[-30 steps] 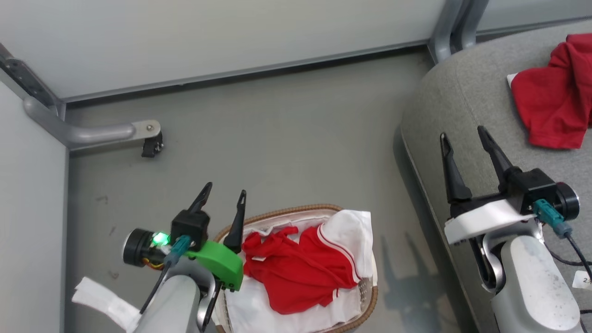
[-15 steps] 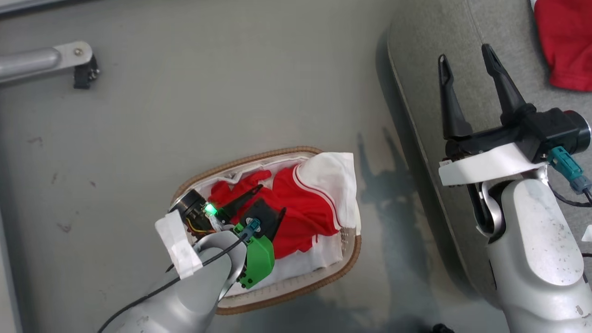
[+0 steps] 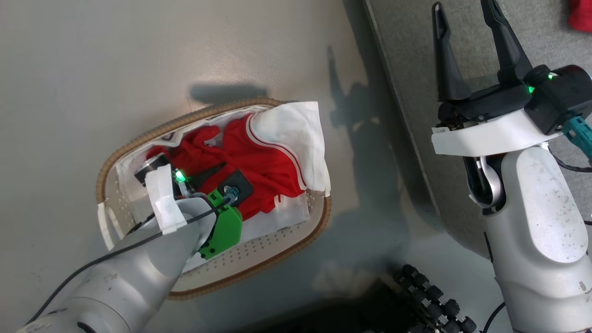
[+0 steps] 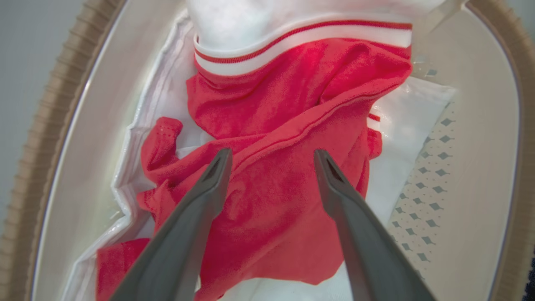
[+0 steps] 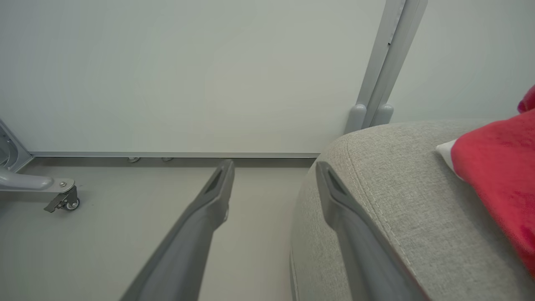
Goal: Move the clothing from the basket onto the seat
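Red sports clothing [image 3: 259, 162] with a white panel and thin striped trim lies bunched in the basket [image 3: 259, 273], an oval cream perforated tub with a brown woven rim that stands on the grey floor [image 3: 92, 69], near the seat [image 3: 407, 37] but apart from it. The left gripper [image 4: 272, 154] reaches down into the basket, its two dark fingers spread wide over the crumpled red cloth; the tips sit right at the fabric, yet whether they touch it cannot be told, and nothing is pinched between them. A white liner [image 4: 133, 146] shows along the basket wall beside the garment. The right gripper [image 3: 462, 18] hangs over the rounded edge of the grey fabric seat, fingers likewise parted and empty, one over the floor and one over the upholstery in its wrist view. Another red garment [image 5: 497, 175] lies on the seat, well off to the gripper's right.
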### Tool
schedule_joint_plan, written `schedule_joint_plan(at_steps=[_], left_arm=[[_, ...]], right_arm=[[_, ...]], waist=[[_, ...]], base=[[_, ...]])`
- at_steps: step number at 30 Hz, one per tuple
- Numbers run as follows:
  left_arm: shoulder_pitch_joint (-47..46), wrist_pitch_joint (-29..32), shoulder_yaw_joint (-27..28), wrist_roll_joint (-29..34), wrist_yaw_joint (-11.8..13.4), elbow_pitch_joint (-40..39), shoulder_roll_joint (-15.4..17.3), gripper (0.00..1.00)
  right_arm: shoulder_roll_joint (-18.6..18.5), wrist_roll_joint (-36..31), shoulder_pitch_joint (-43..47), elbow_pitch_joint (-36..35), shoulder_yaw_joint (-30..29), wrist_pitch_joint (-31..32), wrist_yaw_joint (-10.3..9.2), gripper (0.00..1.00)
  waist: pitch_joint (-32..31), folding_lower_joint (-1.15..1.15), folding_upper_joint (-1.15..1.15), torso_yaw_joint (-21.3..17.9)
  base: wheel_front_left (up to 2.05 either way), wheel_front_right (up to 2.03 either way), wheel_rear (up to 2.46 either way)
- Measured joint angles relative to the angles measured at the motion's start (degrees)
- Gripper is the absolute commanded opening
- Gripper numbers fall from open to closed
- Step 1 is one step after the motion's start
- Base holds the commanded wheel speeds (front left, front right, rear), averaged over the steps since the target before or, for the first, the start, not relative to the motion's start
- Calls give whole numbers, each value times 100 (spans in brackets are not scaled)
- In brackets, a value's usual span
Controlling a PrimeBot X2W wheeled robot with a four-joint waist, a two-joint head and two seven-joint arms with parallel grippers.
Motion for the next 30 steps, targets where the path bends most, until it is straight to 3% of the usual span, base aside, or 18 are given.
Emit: schedule_joint_plan(at_steps=[11, 12, 13, 21, 30], left_arm=[[-449, 414, -350, -441, 0, 168, 288, 99], [-450, 497, -358, -508, 0, 203, 291, 45], [-450, 525, -367, -547, 0, 218, 298, 0], [-385, 347, -401, -765, 0, 188, 253, 0], [-95, -343, -413, -1003, 0, 93, -79, 0]], right_arm=[[2, 204, -197, -148, 201, 0, 0, 100], [2, 210, -201, -154, 218, 0, 0, 100], [2, 223, -201, -154, 232, 0, 0, 100], [4, 119, -178, -29, 255, 0, 0, 100], [9, -233, 10, 164, 201, 0, 0, 100]], waist=[[763, 0, 0, -519], [801, 0, 0, -558], [835, 0, 0, -594], [763, 0, 0, -636], [202, 0, 0, -414]], base=[[0, 0, 0], [0, 0, 0], [0, 0, 0], [0, 0, 0], [0, 0, 0]])
